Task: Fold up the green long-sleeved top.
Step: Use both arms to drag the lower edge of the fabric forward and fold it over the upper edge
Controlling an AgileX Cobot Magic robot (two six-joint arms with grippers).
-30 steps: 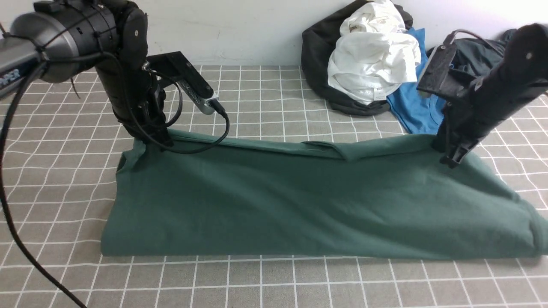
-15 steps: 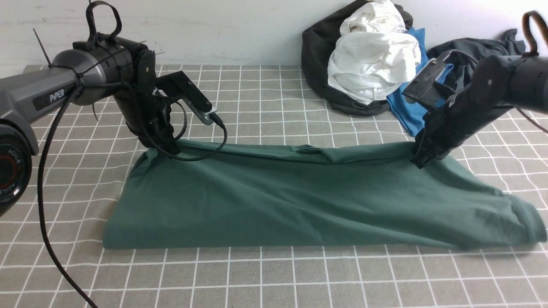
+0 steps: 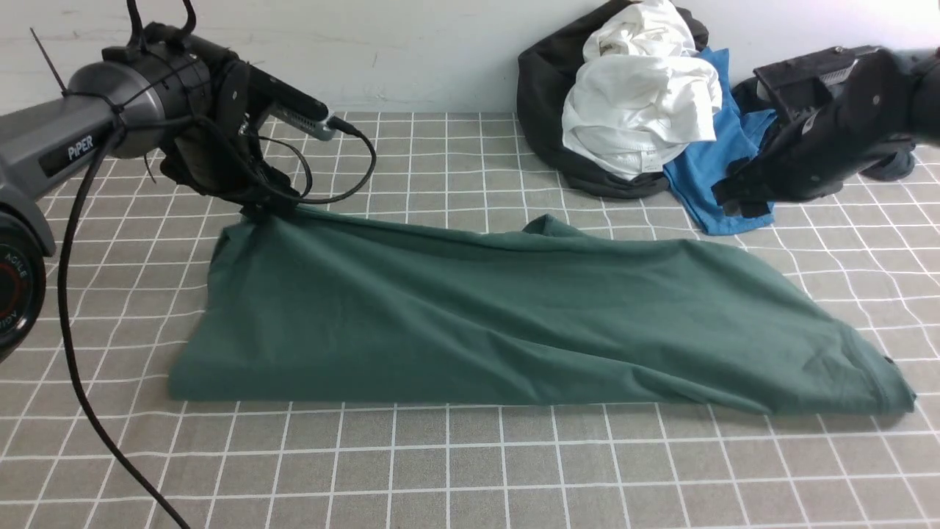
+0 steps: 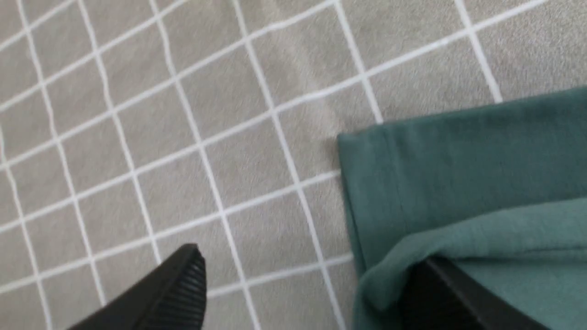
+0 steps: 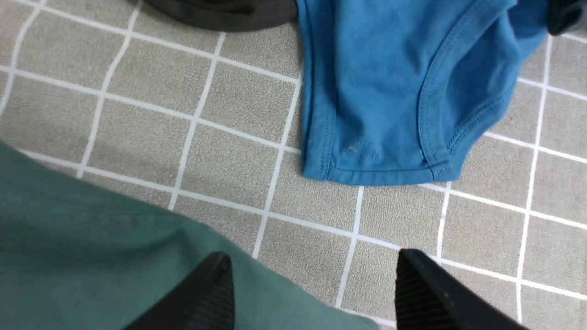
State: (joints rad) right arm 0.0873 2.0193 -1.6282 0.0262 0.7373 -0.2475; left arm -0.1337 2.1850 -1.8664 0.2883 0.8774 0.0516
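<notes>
We've got the top (image 3: 514,316) folded lengthwise, looks like, lying as a long band across the table (image 3: 470,470). Left gripper (image 4: 312,263) gapes wide, cloth only draped over one finger (image 4: 440,298). Right gripper (image 5: 314,259) is wide and empty. Crosswise folds left, we reckon.

Green top (image 4: 458,160) partly covers one of the left gripper (image 4: 309,270) jaws; edges crop both.

A folded top (image 3: 514,323) lies across the middle of the table (image 3: 440,477); a heap of clothes (image 3: 639,95) sits behind it to the right, against the wall (image 3: 411,44) at the far edge.
</notes>
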